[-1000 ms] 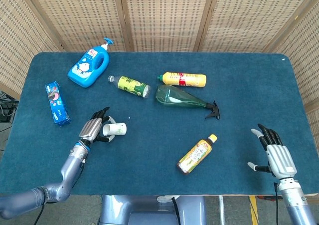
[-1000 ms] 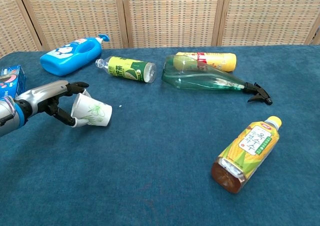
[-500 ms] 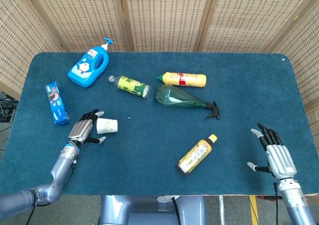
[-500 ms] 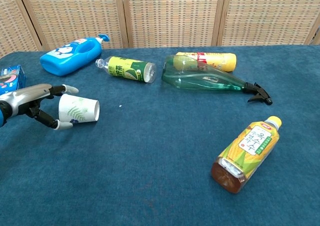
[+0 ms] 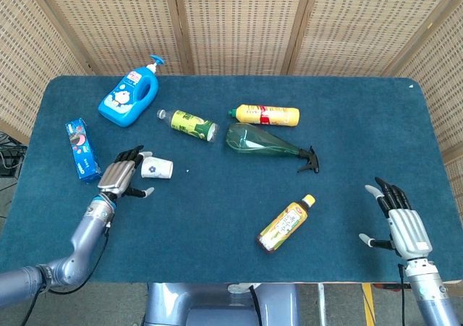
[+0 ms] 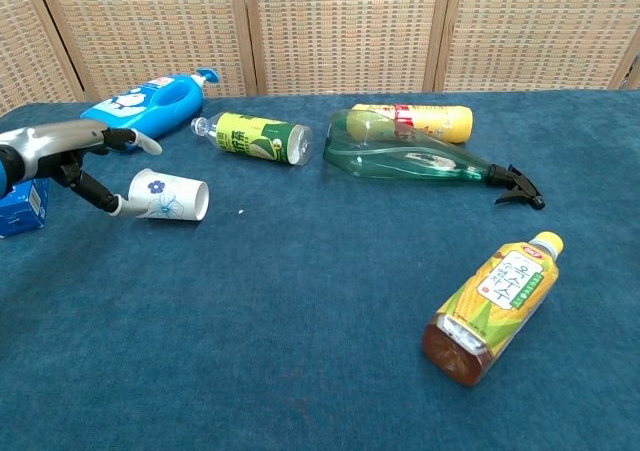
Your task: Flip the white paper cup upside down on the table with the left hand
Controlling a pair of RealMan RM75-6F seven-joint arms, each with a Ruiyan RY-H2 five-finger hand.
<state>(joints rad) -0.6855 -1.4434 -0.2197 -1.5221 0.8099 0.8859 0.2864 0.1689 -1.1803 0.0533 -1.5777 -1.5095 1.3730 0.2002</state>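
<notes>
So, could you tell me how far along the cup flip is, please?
Nothing is finished: the white paper cup with a blue flower print lies on its side on the blue table. The left hand is at its open mouth, not visibly gripping. Gripping, upending and setting it mouth down remain.

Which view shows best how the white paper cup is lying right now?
The chest view. There the white paper cup is seen from the side, lying down, with the left hand at one end. The head view shows the cup smaller and from above, beside the same hand.
</notes>
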